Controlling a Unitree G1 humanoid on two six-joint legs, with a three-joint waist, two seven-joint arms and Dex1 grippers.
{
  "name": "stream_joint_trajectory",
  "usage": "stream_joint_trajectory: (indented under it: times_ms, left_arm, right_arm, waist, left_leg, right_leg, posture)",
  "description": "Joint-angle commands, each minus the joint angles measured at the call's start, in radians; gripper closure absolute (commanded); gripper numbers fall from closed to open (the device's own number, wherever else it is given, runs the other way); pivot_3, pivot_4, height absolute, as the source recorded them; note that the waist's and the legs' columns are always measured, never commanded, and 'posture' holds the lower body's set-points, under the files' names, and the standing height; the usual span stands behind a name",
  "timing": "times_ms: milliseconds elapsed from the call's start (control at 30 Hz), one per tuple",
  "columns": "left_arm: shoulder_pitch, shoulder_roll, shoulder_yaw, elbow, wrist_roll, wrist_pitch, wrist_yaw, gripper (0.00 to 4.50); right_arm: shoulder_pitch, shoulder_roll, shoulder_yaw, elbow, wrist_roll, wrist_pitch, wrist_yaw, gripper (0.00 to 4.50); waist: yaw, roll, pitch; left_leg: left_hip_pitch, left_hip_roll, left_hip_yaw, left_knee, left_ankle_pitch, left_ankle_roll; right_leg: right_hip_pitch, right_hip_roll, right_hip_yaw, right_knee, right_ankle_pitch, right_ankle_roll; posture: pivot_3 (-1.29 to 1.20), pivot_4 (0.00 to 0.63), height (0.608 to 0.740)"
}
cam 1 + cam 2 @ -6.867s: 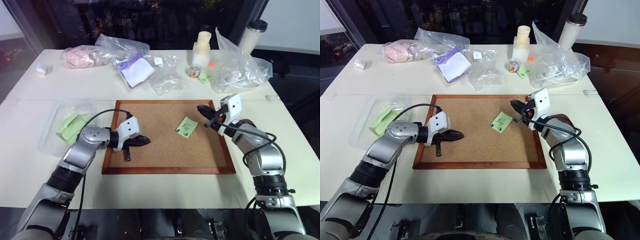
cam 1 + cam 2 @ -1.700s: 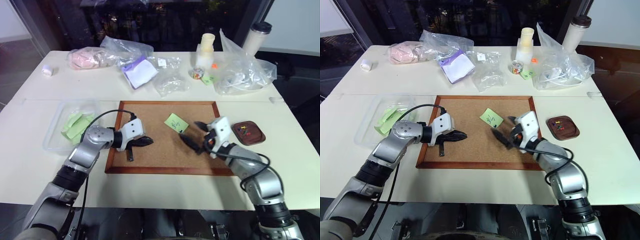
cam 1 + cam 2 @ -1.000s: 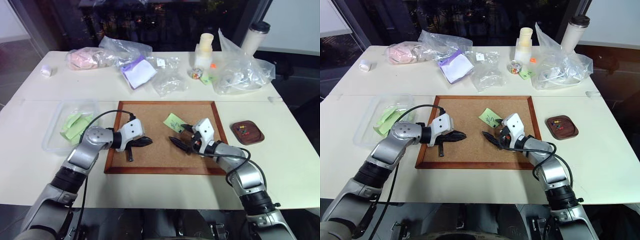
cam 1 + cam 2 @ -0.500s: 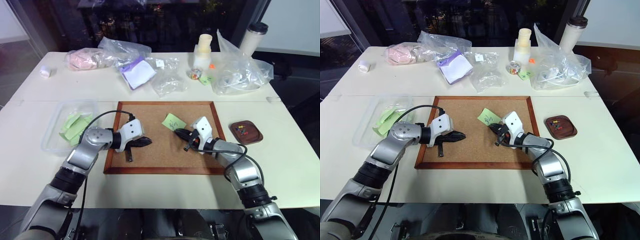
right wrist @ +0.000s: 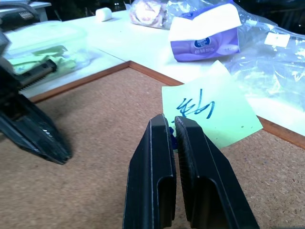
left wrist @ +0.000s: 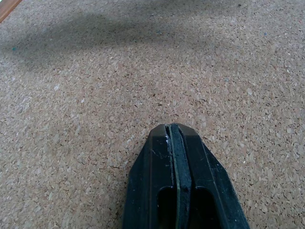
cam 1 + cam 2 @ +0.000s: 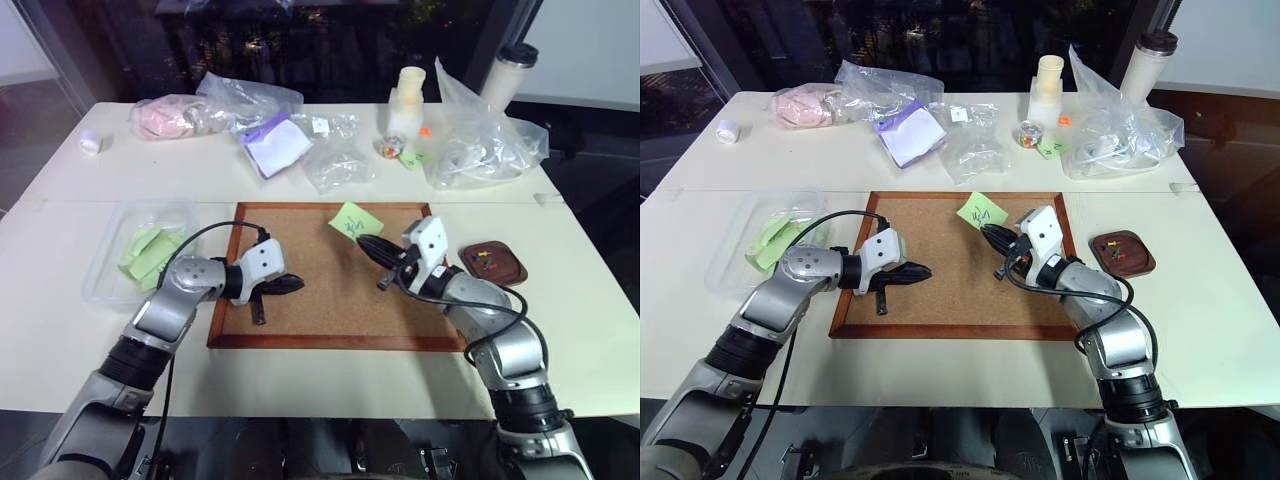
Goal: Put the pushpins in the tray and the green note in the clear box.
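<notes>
A wood-framed corkboard (image 7: 330,310) lies on the white table (image 7: 60,300), and both arms reach over it. The right gripper (image 5: 172,125) has its two black fingers pressed together on the near edge of the green note (image 5: 212,110), with something small and blue caught between the fingertips at the paper; whether that is a pushpin head cannot be told. The note carries a dark blue scribble and sits tilted over the far rail of the corkboard, lifted off the cork in the grip. In the head views the same gripper (image 7: 366,245) points toward the far left, the note (image 7: 355,220) just beyond its tips. The left gripper (image 6: 172,130) has its fingers closed flat against each other with nothing between them, tips hovering low over bare cork on the left part of the board (image 7: 290,283). The clear box (image 7: 108,262) stands on the table just left of the corkboard, with a pile of pale green slips (image 7: 145,252) inside. The dark brown tray (image 7: 492,264) sits on the table just right of the board, with a few pushpins (image 7: 485,257) lying in it. Along the far side of the table lie crinkled clear plastic bags (image 7: 485,140), a purple-and-white tissue pack (image 7: 275,138), a pink bundle in a bag (image 7: 170,116) and a lidded tumbler (image 7: 508,72).
</notes>
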Motion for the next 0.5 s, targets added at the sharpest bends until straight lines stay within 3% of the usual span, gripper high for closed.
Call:
stream_joint_trajectory:
  times_ms: [33,200,333,500]
  left_arm:
    - [0.014,-0.001,-0.012,0.024,-0.007,0.044,-0.019,4.5]
    - [-0.102,-0.038,0.189,0.014,-0.242,0.265,-0.023,4.5]
    - [-0.198,-0.038,0.285,0.031,-0.372,0.403,-0.029,3.11]
    - [-0.283,-0.085,0.338,0.081,-0.475,0.536,-0.004,0.59]
  right_arm:
    - [0.009,-0.012,-0.028,-0.071,0.026,0.02,-0.011,4.46]
    - [0.02,-0.025,-0.04,-0.097,0.03,0.037,-0.018,4.46]
    - [0.019,-0.029,-0.045,-0.103,0.031,0.041,-0.021,4.5]
    - [0.01,-0.028,-0.044,-0.099,0.03,0.038,-0.028,4.5]
  waist:
    - [0.0,0.0,0.0]
    - [-0.001,-0.002,0.002]
    - [-0.002,-0.003,0.003]
    - [-0.003,-0.003,0.003]
  left_leg:
    - [0.0,0.0,0.0,0.0,0.0,0.0]
    - [-0.001,0.0,0.0,0.0,0.0,0.0]
    - [-0.003,0.0,-0.002,0.0,0.0,0.0]
    - [-0.003,0.0,-0.003,0.0,0.0,0.0]
  right_leg:
    - [0.0,0.0,0.0,0.0,0.0,0.0]
    - [-0.001,0.0,0.0,0.0,0.0,0.0]
    - [-0.003,0.0,0.0,0.0,0.0,0.0]
    - [-0.003,0.0,0.0,0.0,0.0,0.0]
  posture:
    - [0.0,0.15,0.734]
    - [0.0,0.15,0.734]
    - [0.0,0.15,0.734]
    - [0.0,0.15,0.734]
